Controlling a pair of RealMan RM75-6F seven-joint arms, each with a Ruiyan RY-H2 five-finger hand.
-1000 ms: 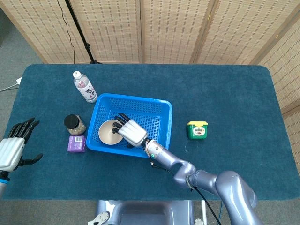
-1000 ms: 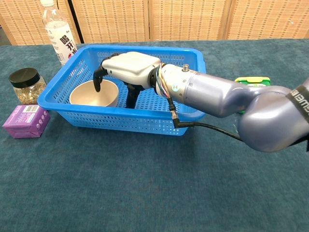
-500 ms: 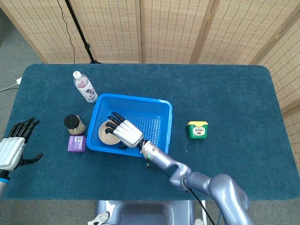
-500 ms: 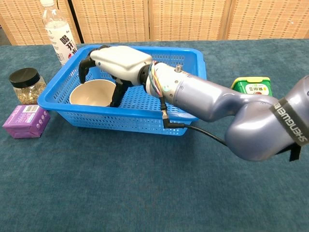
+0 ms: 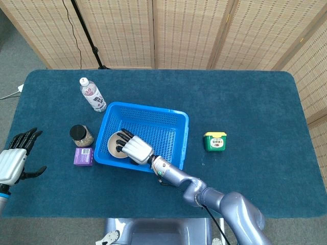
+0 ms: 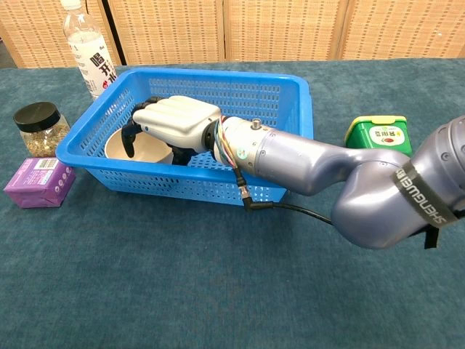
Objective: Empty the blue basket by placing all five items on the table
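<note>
Bowl (image 6: 138, 147) and right hand (image 6: 174, 125) are the pair that matters here. The cream bowl sits upright in the front-left corner of the blue basket (image 5: 166, 117), and it looks to be the only thing left inside. Our right hand is draped directly over it: in the chest view the palm lies above the bowl's right rim, with dark fingertips (image 6: 129, 139) curling down over the mouth and what seems to be the thumb dropping outside the near wall. We judge the hand to be closing around the rim, but the pictures do not show firm contact on both sides, so we cannot tell whether it has a grip.

The bowl is round, so no long axis constrains us; the coming move is simply up, over the basket's wall, to the table.

Our left hand (image 5: 14, 162) hovers at the table's left edge, fingers spread and holding nothing, well apart from the basket, so the right hand is plainly the nearer one.

Already out on the table (image 5: 245, 102) are the water bottle (image 5: 92, 94), the dark-lidded jar (image 5: 81, 135) and the purple box (image 5: 84, 156) by the basket's left side, and the green tub (image 5: 215, 141) to its right.
</note>
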